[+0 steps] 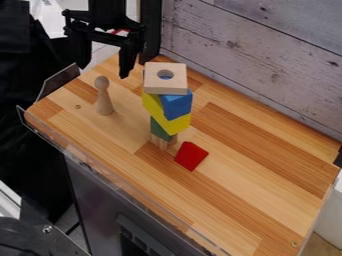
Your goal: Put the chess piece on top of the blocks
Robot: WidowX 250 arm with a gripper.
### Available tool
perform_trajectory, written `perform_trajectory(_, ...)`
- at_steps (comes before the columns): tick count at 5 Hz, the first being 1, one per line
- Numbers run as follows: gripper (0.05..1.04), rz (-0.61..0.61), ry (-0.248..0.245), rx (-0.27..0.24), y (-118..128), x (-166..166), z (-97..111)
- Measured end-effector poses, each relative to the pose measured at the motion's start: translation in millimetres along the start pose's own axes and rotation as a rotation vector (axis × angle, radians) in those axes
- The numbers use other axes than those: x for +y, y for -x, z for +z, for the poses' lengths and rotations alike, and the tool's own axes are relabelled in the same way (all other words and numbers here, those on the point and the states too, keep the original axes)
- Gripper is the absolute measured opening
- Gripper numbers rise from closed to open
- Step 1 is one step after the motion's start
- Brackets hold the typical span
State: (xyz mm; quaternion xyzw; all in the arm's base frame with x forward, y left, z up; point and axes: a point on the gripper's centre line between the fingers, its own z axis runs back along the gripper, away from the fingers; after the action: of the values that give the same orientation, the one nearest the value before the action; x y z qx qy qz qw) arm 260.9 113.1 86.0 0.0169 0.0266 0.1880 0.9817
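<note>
Camera view, and you've got the gripper [105,71] hanging at the upper left, its 2 fingers spread wide! Your chess piece [104,99] stands upright on the wooden tabletop [267,187], apart from the block tower [176,105], while 1 red block [191,156] sits near the tower's base.

Blk arm [107,11], blk end effector [104,72] w/ 2 angular fingers [127,59].

You've got gripper [104,71] up top, fingers apart; chess pc [105,104] upright nr block stack [176,123], red block [191,156] nr base
</note>
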Motion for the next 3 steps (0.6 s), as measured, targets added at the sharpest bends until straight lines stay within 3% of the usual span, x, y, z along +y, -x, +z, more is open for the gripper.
perform_trajectory(1,1.0,0.001,0.002,0.038,3.7,-0.3,-10.1)
perform_trajectory(2,1.0,0.02,0.028,0.024,4.9,0.5,-17.2)
perform_trajectory(3,1.0,0.014,0.034,0.082,4.3,-0.4,-41.9)
